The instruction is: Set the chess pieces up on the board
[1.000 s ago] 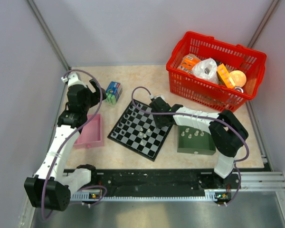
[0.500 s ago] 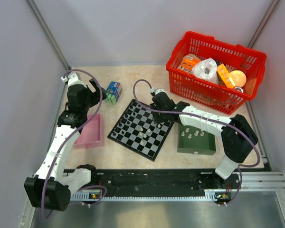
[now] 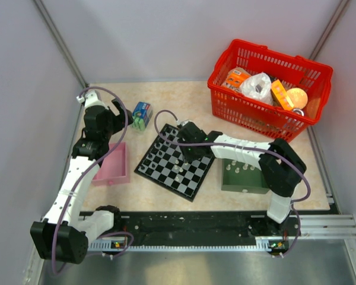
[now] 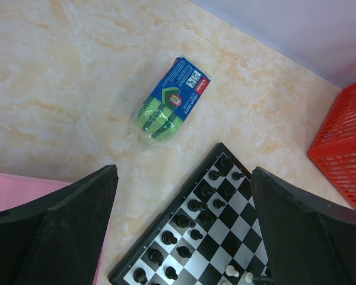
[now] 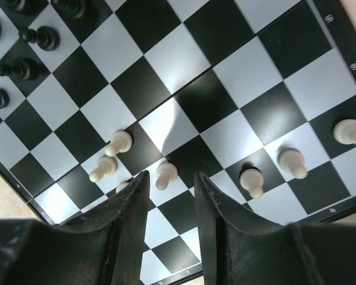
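Pawn placement on the near rank. The right gripper [image 5: 171, 178] hangs low over the glossy checkered board [image 5: 225, 65]. Its matte black fingers [image 5: 130, 225] are parted slightly wider than a small round-headed pale pawn [image 5: 165, 174] standing between the tips, apparently ungripped. The next move probably calls for a straight, clean lift. The left gripper [image 4: 184, 172] gapes wide, empty.

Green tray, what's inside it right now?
Several pale chess pieces stand inside the green tray, in its far half. The right arm crosses the far edge, so anything beneath it is hidden.
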